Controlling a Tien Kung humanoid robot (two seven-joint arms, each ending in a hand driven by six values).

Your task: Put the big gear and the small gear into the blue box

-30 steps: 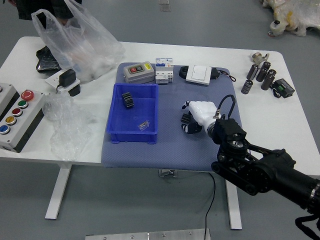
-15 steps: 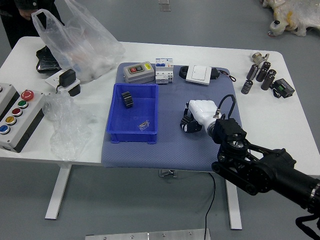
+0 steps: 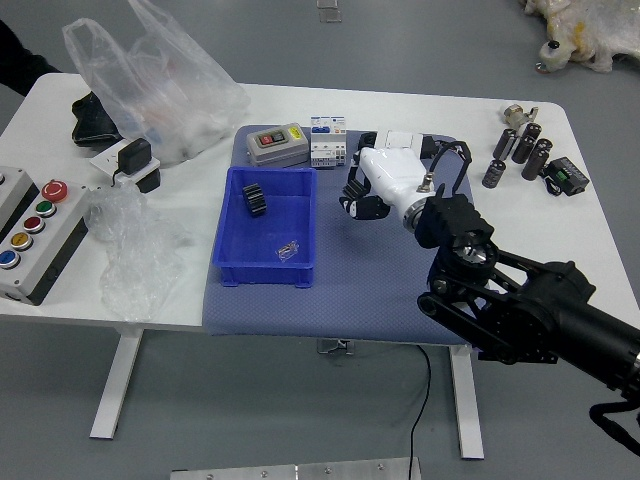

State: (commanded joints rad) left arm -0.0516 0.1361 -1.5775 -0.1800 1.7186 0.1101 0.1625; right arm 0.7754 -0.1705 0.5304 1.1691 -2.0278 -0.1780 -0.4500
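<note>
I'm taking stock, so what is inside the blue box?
The blue box holds a black ribbed piece toward the far left and a small see-through item nearer the near right. Whatever lies beneath them is covered.

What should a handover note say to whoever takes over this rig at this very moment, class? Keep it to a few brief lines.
Hands: right hand above the blue mat, to the right of the box; what it holds, if anything, is unclear. Left hand out of view.
Job's things: black ribbed gear inside the blue box, big or small unclear; other gear not clearly visible.
Done: one gear boxed.
Left: the other gear; probably check the right hand for it first.
</note>
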